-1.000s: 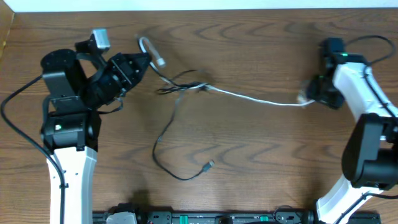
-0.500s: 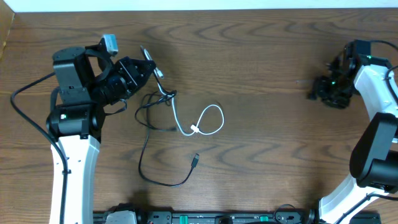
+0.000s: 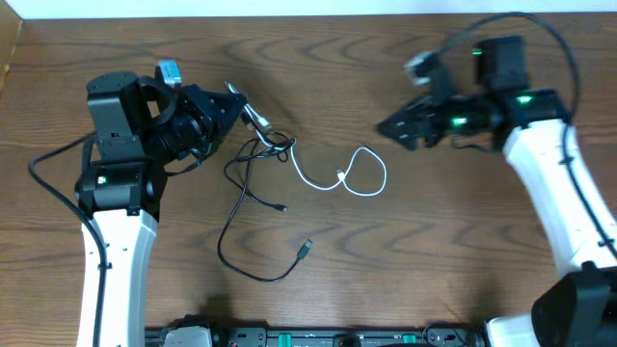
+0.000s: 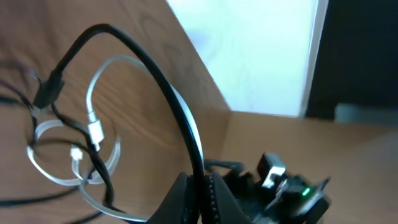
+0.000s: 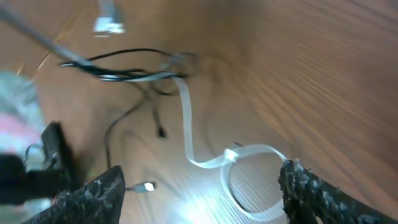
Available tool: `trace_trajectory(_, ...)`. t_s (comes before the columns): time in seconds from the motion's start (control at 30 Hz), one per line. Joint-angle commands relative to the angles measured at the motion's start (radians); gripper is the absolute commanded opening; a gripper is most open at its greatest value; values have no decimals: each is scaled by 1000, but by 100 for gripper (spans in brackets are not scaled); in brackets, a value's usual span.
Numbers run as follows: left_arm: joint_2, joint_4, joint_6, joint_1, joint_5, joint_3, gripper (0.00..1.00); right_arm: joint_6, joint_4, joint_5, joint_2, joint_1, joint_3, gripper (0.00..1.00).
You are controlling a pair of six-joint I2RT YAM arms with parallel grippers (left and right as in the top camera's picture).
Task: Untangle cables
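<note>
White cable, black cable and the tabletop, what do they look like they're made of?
The thin white cable looks like smooth plastic or rubber sheathing: it curls in soft loops. The thin black cable looks the same, slightly glossy. The brown tabletop shows wood grain; solid wood or laminate, I cannot tell.

Bare table [image 3: 463, 251] right of the white cable [image 3: 385, 175]; black cable [image 3: 223, 249] sprawls left.

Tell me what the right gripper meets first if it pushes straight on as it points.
The right gripper would probably meet the loose loop of the white cable first, on the table just ahead between its open fingers; the tangle with the black cable lies farther on. Its height is unclear.
</note>
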Motion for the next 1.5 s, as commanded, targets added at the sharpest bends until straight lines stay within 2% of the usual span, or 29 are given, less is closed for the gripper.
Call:
trace_trajectory(0.0, -6, 5, -290, -1, 21, 29, 7, -29, 42, 15, 18, 117, 6, 76)
trace_trajectory(0.17, -6, 5, -378, -1, 69, 29, 7, -29, 110, 57, 48, 244, 6, 75)
trace_trajectory(0.4, -6, 6, -384, -1, 97, 29, 7, -30, 200, 58, 88, 331, 6, 73)
trace_trajectory(0.57, -7, 5, -385, -1, 97, 29, 8, -22, 282, 149, 126, 395, 6, 70)
trace_trajectory(0.83, -7, 5, -385, -1, 107, 29, 8, 154, 442, 408, 146, 469, 6, 65)
trace_trajectory(1.1, -7, 5, -385, -1, 120, 29, 8, 315, 549, 627, 149, 504, 6, 64)
trace_trajectory(1.2, -7, 5, -385, -1, 122, 29, 8, 382, 583, 652, 149, 504, 6, 62)
trace_trajectory(1.47, -7, 6, -385, -1, 122, 29, 8, 493, 674, 633, 149, 505, 6, 66)
